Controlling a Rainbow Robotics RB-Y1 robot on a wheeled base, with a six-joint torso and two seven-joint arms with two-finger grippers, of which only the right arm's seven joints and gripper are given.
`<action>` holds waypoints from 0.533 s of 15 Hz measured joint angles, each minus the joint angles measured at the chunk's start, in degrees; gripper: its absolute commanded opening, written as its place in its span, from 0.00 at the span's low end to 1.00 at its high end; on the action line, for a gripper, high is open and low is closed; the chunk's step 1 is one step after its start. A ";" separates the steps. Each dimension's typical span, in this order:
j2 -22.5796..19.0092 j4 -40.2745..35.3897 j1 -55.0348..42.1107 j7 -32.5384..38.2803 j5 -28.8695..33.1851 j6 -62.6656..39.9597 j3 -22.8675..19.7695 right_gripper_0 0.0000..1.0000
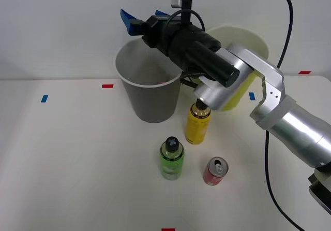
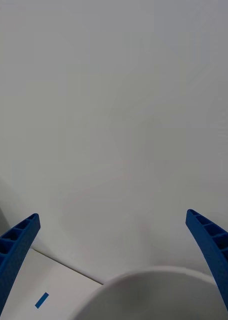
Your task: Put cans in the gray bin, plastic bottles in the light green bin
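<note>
My right gripper [image 1: 146, 17] hangs open and empty above the back rim of the gray bin [image 1: 150, 94], its blue fingers [image 1: 129, 22] pointing at the wall. In the right wrist view the gripper [image 2: 113, 215] frames the bare wall, with the gray bin's pale rim [image 2: 159, 274] below it. The light green bin [image 1: 248, 42] stands to the right of the gray one, partly hidden behind my arm. In front of the bins stand a yellow bottle [image 1: 197, 125] and a green bottle [image 1: 171, 159], both black-capped. A red can [image 1: 215, 171] stands upright just right of the green bottle.
Small blue tape marks [image 1: 44, 98] and red tape marks [image 1: 107, 86] dot the white table [image 1: 72, 163]. A black cable [image 1: 269, 153] hangs along my arm on the right. The white wall rises close behind the bins.
</note>
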State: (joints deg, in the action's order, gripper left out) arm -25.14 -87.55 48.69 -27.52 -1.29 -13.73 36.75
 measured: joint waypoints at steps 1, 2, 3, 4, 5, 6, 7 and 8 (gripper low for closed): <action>-0.50 -0.37 0.00 0.08 -0.49 0.02 0.00 1.00; -0.87 -0.59 0.00 0.15 -1.09 0.05 0.00 1.00; -1.21 -0.70 -0.02 0.15 -1.49 0.07 0.00 1.00; -1.66 -0.84 -0.02 0.15 -1.79 0.06 0.00 1.00; -2.33 -1.40 -0.23 0.21 -2.07 0.05 -0.03 1.00; -3.24 -2.79 -0.91 0.36 -2.35 0.05 -0.27 1.00; -4.24 -4.82 -2.11 0.56 -2.62 0.04 -1.03 1.00; -5.19 -7.02 -3.77 0.70 -2.80 0.04 -2.17 1.00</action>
State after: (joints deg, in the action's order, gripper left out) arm -30.33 -94.57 44.92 -26.82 -4.08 -13.69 34.58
